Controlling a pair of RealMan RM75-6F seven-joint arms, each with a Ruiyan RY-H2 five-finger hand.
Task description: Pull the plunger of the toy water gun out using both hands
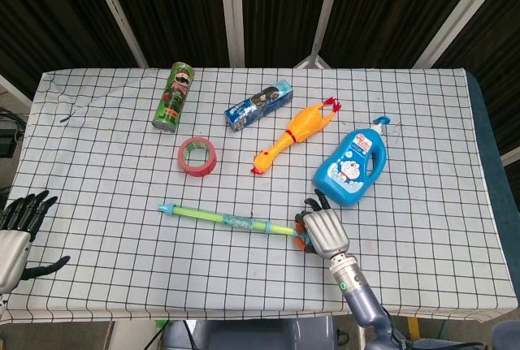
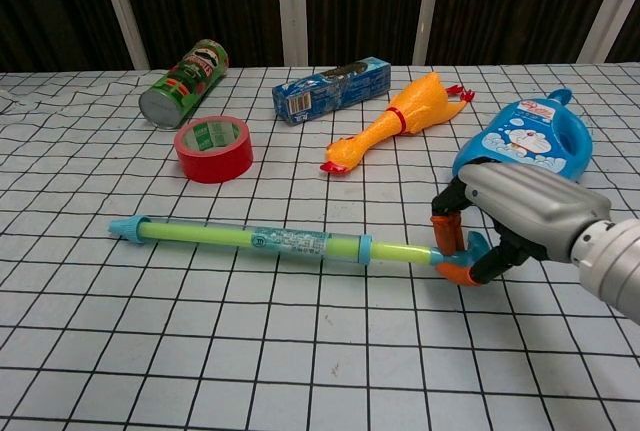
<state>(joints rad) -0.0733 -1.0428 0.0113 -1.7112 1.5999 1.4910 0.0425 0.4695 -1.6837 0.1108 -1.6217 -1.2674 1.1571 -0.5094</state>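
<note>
Nearest you, your right robot hand (image 2: 520, 219) has its fingers curled around the blue handle (image 2: 452, 249) at the plunger end of the one toy water gun (image 2: 270, 241). The gun lies flat on the checked worktop (image 2: 300, 351) and runs leftward from that hand, with its blue nozzle tip (image 2: 122, 228) pointing toward the left side and angled slightly away from you. A short length of green plunger rod (image 2: 400, 253) shows between the blue collar and the handle.

Your left robot hand (image 1: 16, 232) sits at the near left edge of the worktop in the head view, well apart from the gun, fingers spread and holding nothing.

Farther back you have five other things, one of each: a red tape roll (image 2: 213, 148) beyond the gun's barrel, a blue detergent bottle (image 2: 525, 139) just behind your right hand, a yellow rubber chicken (image 2: 395, 123), a blue cookie pack (image 2: 332, 89), and a green chip can (image 2: 184, 83) lying on its side at the far left.
</note>
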